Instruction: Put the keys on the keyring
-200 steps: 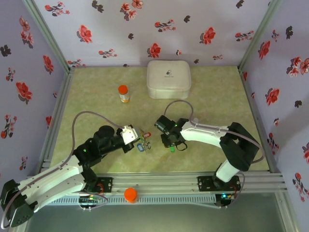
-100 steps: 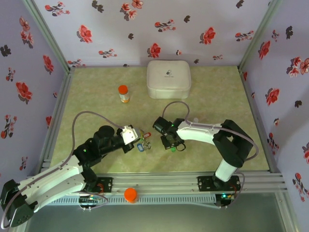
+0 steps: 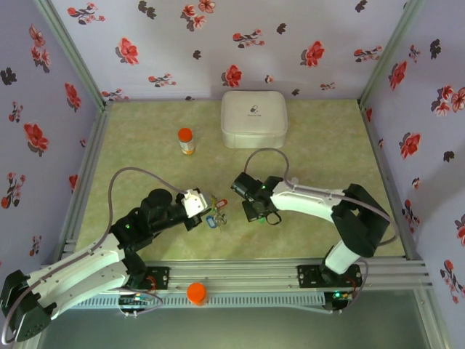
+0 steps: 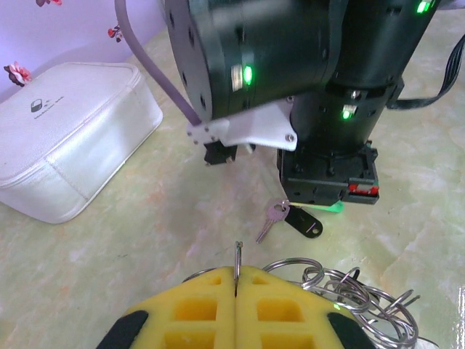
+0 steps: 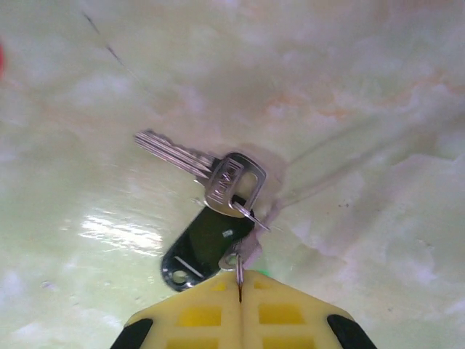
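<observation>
Near the front middle of the table (image 3: 327, 145), the two grippers stand close together, tips toward each other. The left gripper (image 3: 205, 209) has its yellow pads (image 4: 196, 305) pressed together on the keyring (image 4: 237, 254), whose thin metal edge stands up from the seam between the pads. A bunch of silver rings (image 4: 356, 298) lies just beside the pads on the right. In the top view, small red and blue tags (image 3: 215, 215) sit at this gripper's tip.

The right gripper (image 5: 240, 291) points down at the table. Its pads (image 5: 283, 316) are also together, and they pinch a small ring (image 5: 237, 267) between them. This ring joins a silver key (image 5: 200, 169) and a dark tag (image 5: 203, 247). Both key and tag lie flat on the table just in front of the pads, the key blade pointing away to the upper left. In the left wrist view, the same key and tag lie on the table right under the right gripper's black body.

Farther back, a white case (image 3: 253, 118) rests against the rear of the table, and an orange-capped bottle (image 3: 187, 140) stands upright to its left, well apart from both grippers.
</observation>
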Tool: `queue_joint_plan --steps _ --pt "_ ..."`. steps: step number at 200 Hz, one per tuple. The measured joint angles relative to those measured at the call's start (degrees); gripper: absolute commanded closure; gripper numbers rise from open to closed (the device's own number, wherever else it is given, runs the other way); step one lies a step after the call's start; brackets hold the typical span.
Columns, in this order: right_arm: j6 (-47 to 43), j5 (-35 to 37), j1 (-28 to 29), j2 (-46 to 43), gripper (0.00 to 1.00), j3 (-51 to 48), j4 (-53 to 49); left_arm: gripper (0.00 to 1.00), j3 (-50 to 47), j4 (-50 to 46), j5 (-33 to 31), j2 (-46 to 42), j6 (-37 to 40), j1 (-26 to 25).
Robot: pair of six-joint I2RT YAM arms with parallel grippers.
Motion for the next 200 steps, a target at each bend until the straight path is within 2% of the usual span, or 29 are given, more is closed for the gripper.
queue_joint_plan --steps 35,99,127,155,200 --pt "-4.59 -2.23 -0.11 -10.21 1.0 -4.46 4.85 1.0 0.0 0.0 0.0 0.0 0.0 0.0" --pt "-17.51 -12.04 -1.16 -26.38 1.0 -16.81 18.84 1.0 0.0 0.2 0.0 0.0 0.0 0.0" --pt "-19.69 -13.7 -3.45 -28.87 1.0 -17.46 20.85 1.0 0.0 0.37 0.0 0.0 -0.02 0.0" --pt "-16.9 -11.69 -6.08 -27.45 1.0 -17.31 18.12 1.0 0.0 0.37 0.0 0.07 -0.02 0.0" --pt "-9.42 -4.98 -7.89 -23.21 1.0 -12.7 3.04 1.0 0.0 0.42 0.0 1.31 0.0 0.0"
